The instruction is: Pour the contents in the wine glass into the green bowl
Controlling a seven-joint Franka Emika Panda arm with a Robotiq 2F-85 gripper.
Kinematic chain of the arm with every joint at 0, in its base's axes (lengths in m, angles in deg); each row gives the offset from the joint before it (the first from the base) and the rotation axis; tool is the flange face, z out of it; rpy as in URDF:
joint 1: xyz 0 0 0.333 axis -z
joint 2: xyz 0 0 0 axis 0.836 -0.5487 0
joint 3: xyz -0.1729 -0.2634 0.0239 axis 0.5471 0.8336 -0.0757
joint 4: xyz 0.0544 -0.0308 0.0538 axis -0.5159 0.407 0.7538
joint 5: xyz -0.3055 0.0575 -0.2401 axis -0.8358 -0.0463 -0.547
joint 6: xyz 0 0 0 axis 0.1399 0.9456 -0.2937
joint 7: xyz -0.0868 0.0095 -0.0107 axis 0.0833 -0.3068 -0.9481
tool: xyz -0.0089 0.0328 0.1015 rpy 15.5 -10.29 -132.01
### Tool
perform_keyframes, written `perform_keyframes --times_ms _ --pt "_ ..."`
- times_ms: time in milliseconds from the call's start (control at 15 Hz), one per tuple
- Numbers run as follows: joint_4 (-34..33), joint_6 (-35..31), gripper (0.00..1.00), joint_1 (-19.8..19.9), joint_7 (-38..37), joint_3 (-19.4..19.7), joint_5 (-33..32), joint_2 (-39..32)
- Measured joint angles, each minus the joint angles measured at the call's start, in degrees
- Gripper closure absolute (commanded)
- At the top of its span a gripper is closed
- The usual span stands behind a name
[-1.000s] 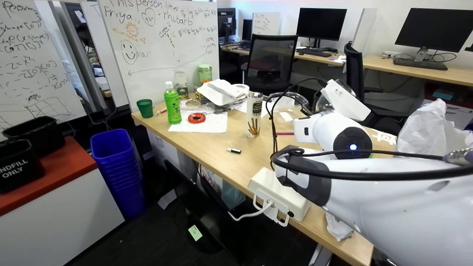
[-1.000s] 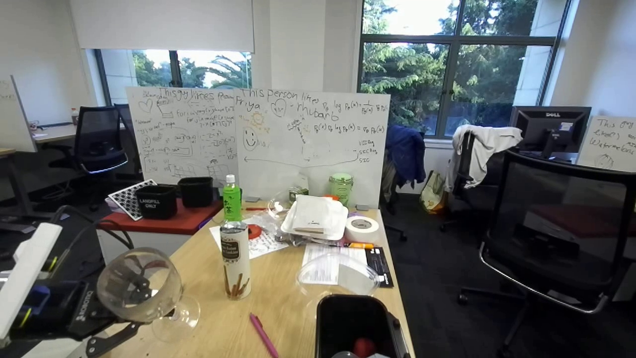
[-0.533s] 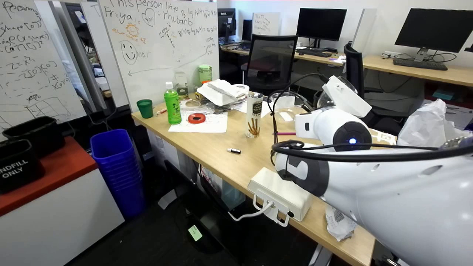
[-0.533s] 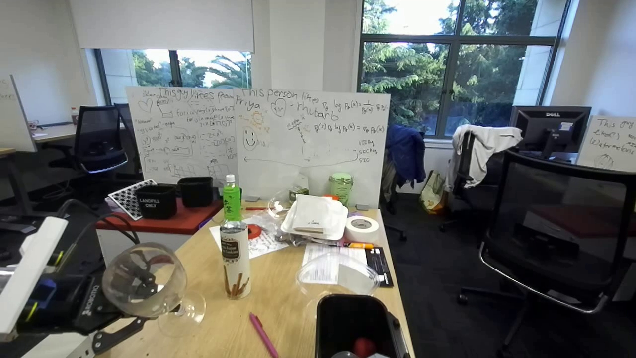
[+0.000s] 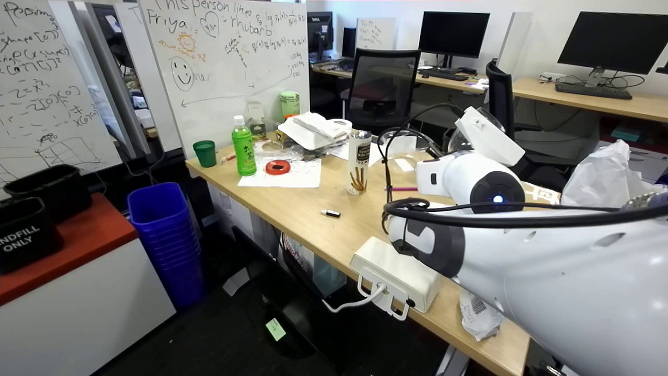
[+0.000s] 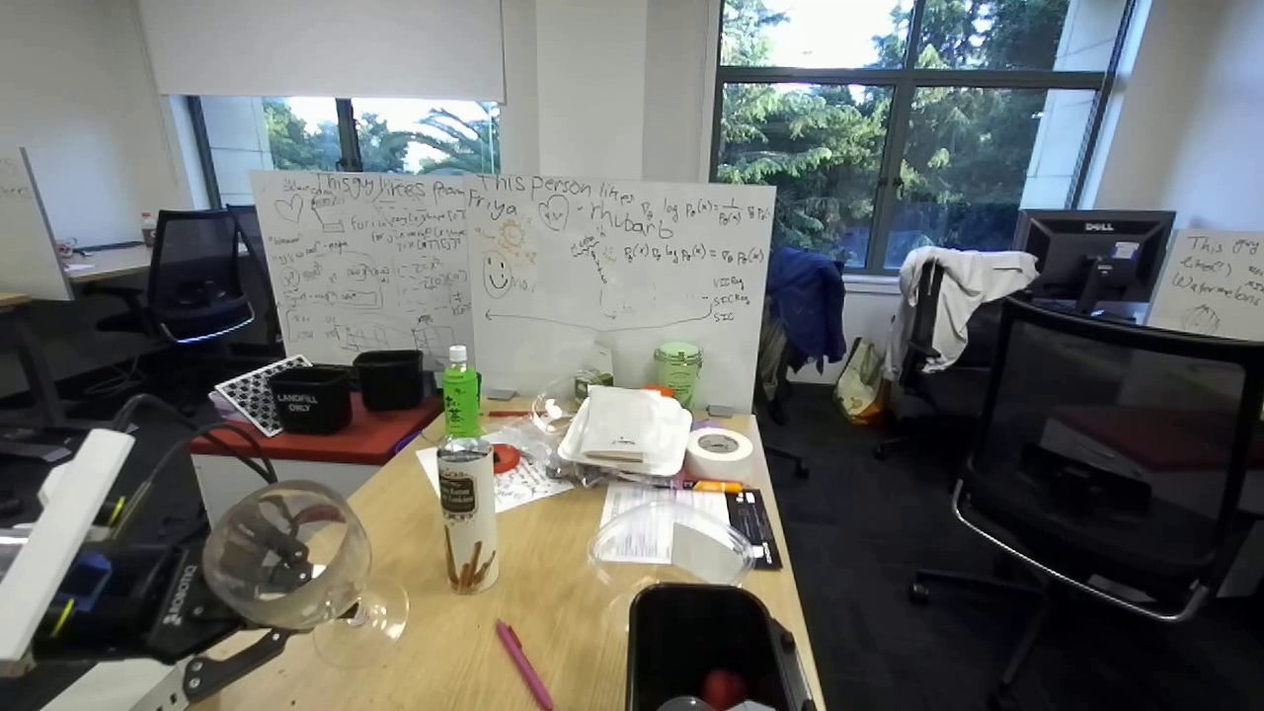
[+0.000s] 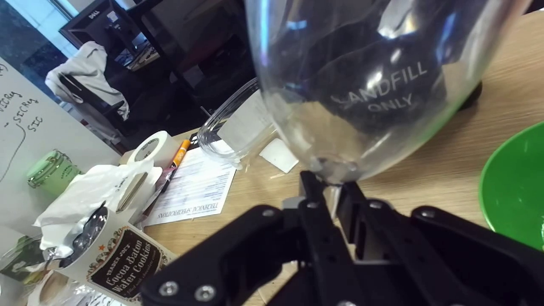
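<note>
The clear wine glass (image 6: 286,553) is held off the table, tilted, with its foot to the lower right in an exterior view. Its bowl also fills the top of the wrist view (image 7: 352,106). My gripper (image 7: 329,182) is shut on its stem just below the bowl. I cannot make out the contents, if any. The bright green bowl (image 7: 514,191) sits on the table at the right edge of the wrist view, partly cut off. It lies to the right of the glass there, apart from it. The green bowl does not show in the exterior views.
A wafer-cookie canister (image 6: 467,518) stands upright on the table. A black bin (image 6: 706,632) stands at the near edge, with a pink pen (image 6: 523,664) beside it. A clear plastic lid (image 6: 671,543) lies behind. A green bottle (image 5: 243,146) and green cup (image 5: 204,153) stand at the far end.
From one second to half a second ago, my gripper and the glass shifted slightly to the right in an exterior view. Since then nothing has visibly moved.
</note>
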State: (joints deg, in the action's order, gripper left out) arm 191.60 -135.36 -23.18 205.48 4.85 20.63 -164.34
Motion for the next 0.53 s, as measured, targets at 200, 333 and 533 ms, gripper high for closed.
perform_keyframes --times_ms 200,333,533 --pt "0.00 0.00 0.85 0.00 0.00 0.00 0.00 0.00" --pt "0.00 0.00 0.96 0.00 0.00 0.00 0.00 0.00" --pt "0.01 0.19 0.96 -0.08 0.09 -0.03 -0.66 -0.04"
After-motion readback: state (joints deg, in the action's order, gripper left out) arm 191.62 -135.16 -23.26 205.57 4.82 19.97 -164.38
